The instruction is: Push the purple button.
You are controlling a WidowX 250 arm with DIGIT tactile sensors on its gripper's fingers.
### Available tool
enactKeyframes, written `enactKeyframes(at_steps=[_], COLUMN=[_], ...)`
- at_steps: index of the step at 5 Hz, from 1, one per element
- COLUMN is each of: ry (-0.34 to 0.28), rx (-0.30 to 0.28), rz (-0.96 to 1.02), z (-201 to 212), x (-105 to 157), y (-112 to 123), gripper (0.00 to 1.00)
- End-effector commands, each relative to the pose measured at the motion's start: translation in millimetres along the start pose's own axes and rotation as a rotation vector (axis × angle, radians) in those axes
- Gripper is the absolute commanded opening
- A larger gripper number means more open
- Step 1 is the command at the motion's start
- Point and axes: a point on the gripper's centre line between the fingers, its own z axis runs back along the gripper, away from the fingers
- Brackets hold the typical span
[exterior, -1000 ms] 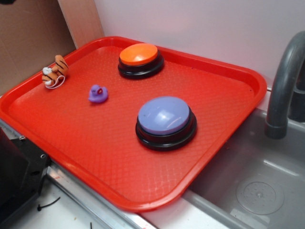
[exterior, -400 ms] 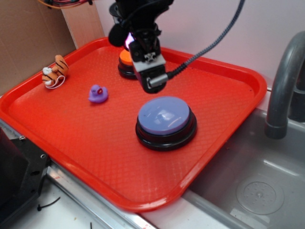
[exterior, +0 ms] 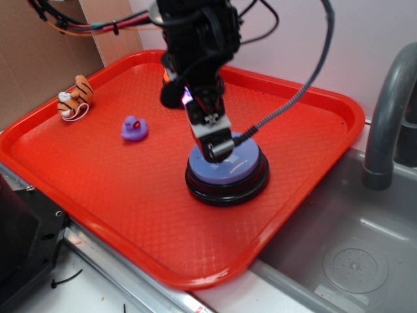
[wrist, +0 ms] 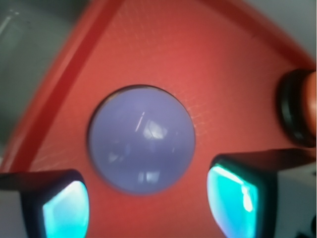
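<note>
The purple button (exterior: 236, 171), a lavender dome on a black round base, sits right of centre on the red tray (exterior: 98, 182). My gripper (exterior: 218, 149) hangs over the dome's left part, at or just above its surface; contact cannot be told. In the wrist view the dome (wrist: 142, 139) fills the middle, and the gripper (wrist: 148, 206) shows its two teal-lit fingers spread apart at the bottom edge with nothing between them.
The orange-topped button (wrist: 302, 106) stands at the tray's back, mostly hidden behind my arm in the exterior view. A tiny purple duck (exterior: 134, 128) and a tiger toy (exterior: 75, 96) lie at the left. A grey sink (exterior: 352, 254) and faucet (exterior: 391, 111) are to the right.
The arm came into view from the back and moved down and forward, from above the orange button to right over the purple button.
</note>
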Motion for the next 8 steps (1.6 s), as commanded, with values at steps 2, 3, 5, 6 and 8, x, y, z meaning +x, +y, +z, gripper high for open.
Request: enactKeyframes(at_steps=[2, 3, 5, 6, 8], ry=[0.066, 0.087, 0.072, 0.048, 0.002], rx=[-0.096, -0.089, -0.021, -0.02, -0.011], rz=[-0.015, -0.016, 0.009, 0.01, 0.016], z=[-21.7, -13.9, 31.3, 44.6, 65.7], x=[26.4, 26.6, 27.2, 24.5, 21.1], y=[4.8, 4.5, 18.0, 17.8, 18.3], gripper=[1.0, 1.0, 1.0, 1.0, 1.0])
